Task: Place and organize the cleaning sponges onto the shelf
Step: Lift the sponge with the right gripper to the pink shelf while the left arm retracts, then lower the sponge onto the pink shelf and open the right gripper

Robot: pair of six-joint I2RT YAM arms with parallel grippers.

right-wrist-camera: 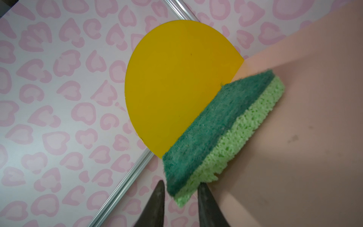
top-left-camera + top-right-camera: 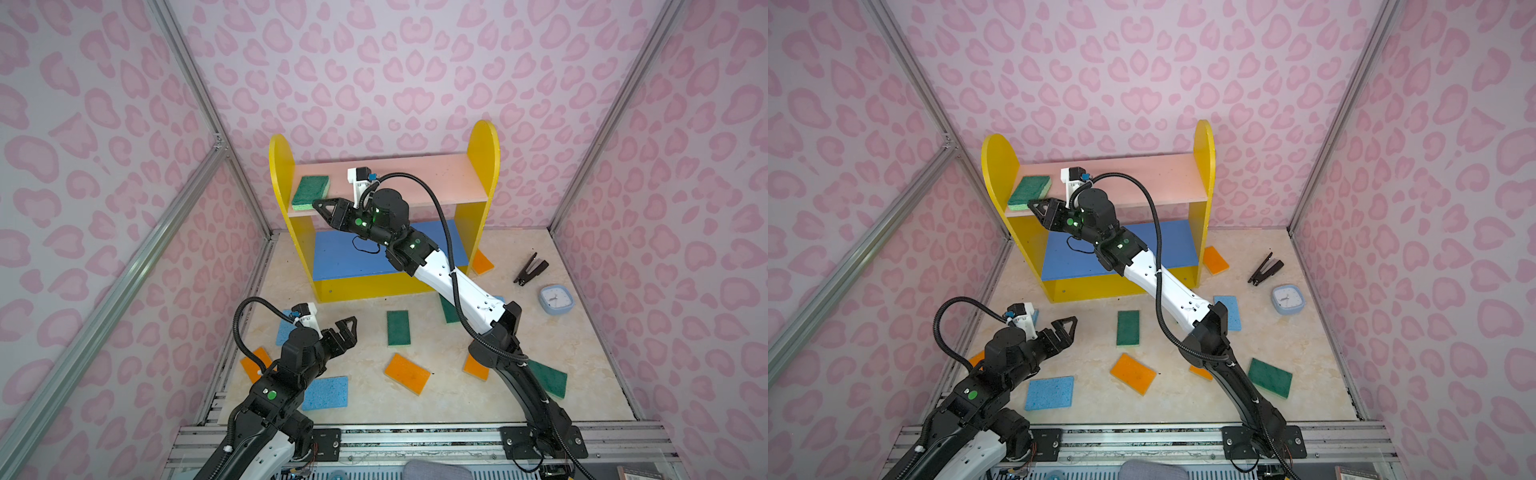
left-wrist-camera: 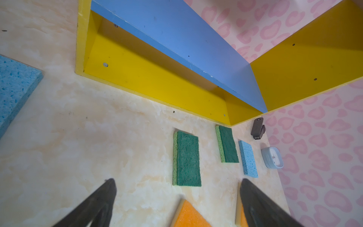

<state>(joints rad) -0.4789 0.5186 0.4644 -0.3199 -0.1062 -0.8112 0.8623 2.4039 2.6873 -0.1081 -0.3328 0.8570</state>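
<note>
Standing against the back wall, the shelf (image 2: 482, 166) is partly masked by the right arm (image 2: 457, 286), which crosses its blue middle board (image 2: 345, 257) and hides part of the yellow bottom. The right gripper (image 2: 318, 204) reaches the left end of the pink upper board (image 2: 436, 178), where a green sponge (image 2: 311, 191) lies dark face up against the yellow side panel. In the right wrist view the sponge's near corner sits between two slightly parted fingertips (image 1: 204, 196) — whether they pinch it or stand just clear I cannot tell. The left gripper (image 2: 347, 325) hangs spread wide over the floor, holding nothing. Loose on the floor lie a blue sponge (image 2: 326, 392), an orange sponge (image 2: 407, 373) and a second green sponge (image 2: 398, 328); others show only in part — an orange corner (image 2: 253, 363) under the left arm, a green edge (image 2: 448, 309) behind the right arm. Near the right wall sit the clock (image 2: 556, 299) and the stapler (image 2: 530, 269).
</note>
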